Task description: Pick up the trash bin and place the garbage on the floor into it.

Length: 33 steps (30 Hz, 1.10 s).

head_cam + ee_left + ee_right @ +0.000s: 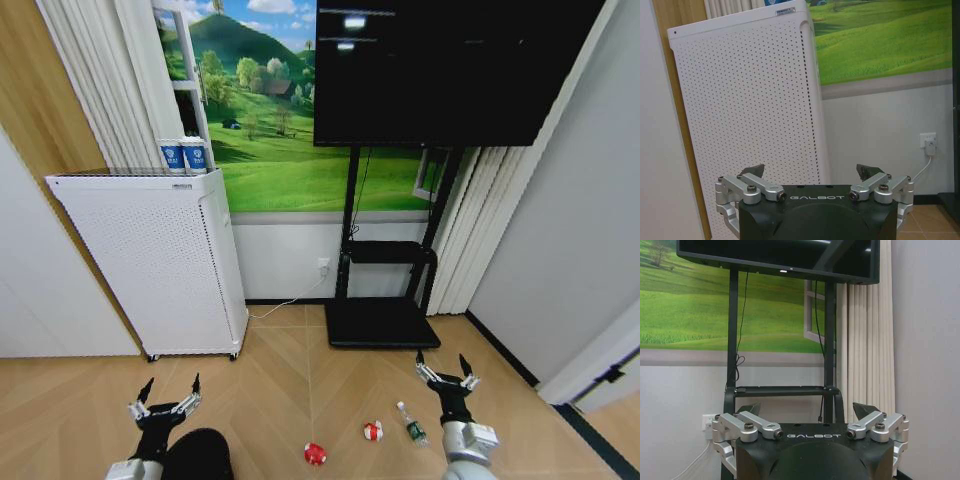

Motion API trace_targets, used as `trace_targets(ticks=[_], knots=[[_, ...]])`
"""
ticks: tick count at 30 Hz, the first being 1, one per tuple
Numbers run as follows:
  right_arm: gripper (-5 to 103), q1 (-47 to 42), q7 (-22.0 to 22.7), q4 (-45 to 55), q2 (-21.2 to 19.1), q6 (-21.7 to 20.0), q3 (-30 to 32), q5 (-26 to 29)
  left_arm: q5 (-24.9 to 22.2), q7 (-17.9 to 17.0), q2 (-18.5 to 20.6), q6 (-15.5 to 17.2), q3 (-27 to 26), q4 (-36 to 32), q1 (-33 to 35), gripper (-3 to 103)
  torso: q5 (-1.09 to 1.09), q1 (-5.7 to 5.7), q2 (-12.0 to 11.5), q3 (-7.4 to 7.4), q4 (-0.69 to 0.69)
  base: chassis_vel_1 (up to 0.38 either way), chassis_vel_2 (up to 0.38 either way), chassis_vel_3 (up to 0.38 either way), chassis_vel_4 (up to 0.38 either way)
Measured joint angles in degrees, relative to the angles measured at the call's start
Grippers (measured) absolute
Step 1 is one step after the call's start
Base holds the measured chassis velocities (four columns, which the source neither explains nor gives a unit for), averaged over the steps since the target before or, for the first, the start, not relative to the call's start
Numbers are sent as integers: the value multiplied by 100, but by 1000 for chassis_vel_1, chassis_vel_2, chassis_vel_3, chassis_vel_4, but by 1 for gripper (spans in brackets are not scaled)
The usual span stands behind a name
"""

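The black trash bin [203,455] shows as a dark round shape at the bottom edge of the head view, partly cut off, just beside and below my left gripper [172,386]. That gripper is open and holds nothing; in the left wrist view the left gripper [812,171] faces the white cabinet. On the floor [280,370] lie the garbage items: a red wad [315,453], a red-and-white wad [373,431] and a small clear bottle [411,424]. My right gripper [442,361] hovers open just right of the bottle; in the right wrist view the right gripper [806,408] faces the TV stand.
A white perforated cabinet [150,260] on wheels stands at the left wall, with two blue-and-white paper cups [185,155] on top. A black TV stand [380,320] rests its base on the floor ahead. A cable [290,297] runs to a wall socket.
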Motion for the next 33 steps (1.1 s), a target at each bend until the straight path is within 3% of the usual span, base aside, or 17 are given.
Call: trace_targets(ticks=[14,16,21,31,33], knots=[[100,4,-212,-94,14,214,-42,-40,15,11,-31,-75,-17,-15,28,100,0,-138,-339,-198,1,0,0,0,0],[100,-76,-453,-145,48,333,-69,-135,-79,251,0,-289,-2,-24,31,100,0,-163,-407,-240,1,0,0,0,0],[100,-163,-631,-176,79,426,-162,-289,-171,593,92,-461,67,-138,18,100,0,-210,-525,-313,0,0,0,0,0],[100,-178,-652,30,52,368,-268,-351,-355,676,140,-546,73,-331,-30,100,0,-296,-752,-454,1,0,0,0,0],[100,-174,-333,62,80,202,-283,-484,-453,677,155,-547,63,-428,-36,100,0,-329,-831,-499,0,0,0,0,0]])
